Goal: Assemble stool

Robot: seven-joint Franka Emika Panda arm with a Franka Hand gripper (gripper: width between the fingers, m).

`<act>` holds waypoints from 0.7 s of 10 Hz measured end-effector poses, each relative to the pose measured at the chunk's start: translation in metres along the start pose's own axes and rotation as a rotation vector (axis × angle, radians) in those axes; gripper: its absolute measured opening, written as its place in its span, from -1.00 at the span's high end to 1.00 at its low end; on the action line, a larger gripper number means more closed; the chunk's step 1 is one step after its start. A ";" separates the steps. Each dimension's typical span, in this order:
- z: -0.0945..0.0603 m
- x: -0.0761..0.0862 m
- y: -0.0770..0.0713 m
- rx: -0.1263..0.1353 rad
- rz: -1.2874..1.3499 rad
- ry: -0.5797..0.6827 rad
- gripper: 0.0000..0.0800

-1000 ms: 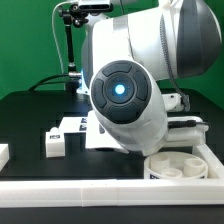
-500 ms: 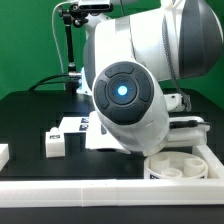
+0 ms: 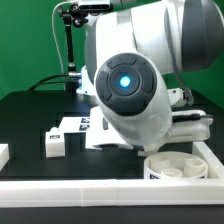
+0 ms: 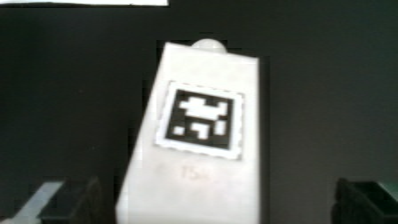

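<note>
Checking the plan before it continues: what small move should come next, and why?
Probably lower and close: in the wrist view the open gripper straddles the tagged white leg, its fingers wide on either side, so a grasp looks lined up.

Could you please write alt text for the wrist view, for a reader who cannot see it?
A white rectangular plastic stool leg lies on a black table, a black-and-white square tag on its upward face and a small rounded peg at one end. The tool is open, its two dark fingertips apart on either side of the leg.
</note>
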State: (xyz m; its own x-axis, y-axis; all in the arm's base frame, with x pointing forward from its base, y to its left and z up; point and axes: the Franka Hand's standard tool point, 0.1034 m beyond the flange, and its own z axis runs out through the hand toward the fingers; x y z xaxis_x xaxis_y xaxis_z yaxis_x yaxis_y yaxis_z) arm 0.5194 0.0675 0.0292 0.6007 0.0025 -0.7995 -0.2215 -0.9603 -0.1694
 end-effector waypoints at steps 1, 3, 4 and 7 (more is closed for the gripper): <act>-0.009 -0.010 -0.005 -0.003 -0.010 -0.012 -0.44; -0.031 -0.019 -0.014 -0.007 -0.030 0.001 0.35; -0.036 -0.020 -0.016 -0.008 -0.033 0.005 0.35; -0.040 -0.010 -0.017 -0.004 -0.032 0.068 0.93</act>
State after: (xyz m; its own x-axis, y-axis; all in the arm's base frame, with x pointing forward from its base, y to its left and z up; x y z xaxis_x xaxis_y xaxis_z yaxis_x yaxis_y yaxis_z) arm 0.5477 0.0725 0.0633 0.6584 0.0143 -0.7525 -0.1983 -0.9612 -0.1918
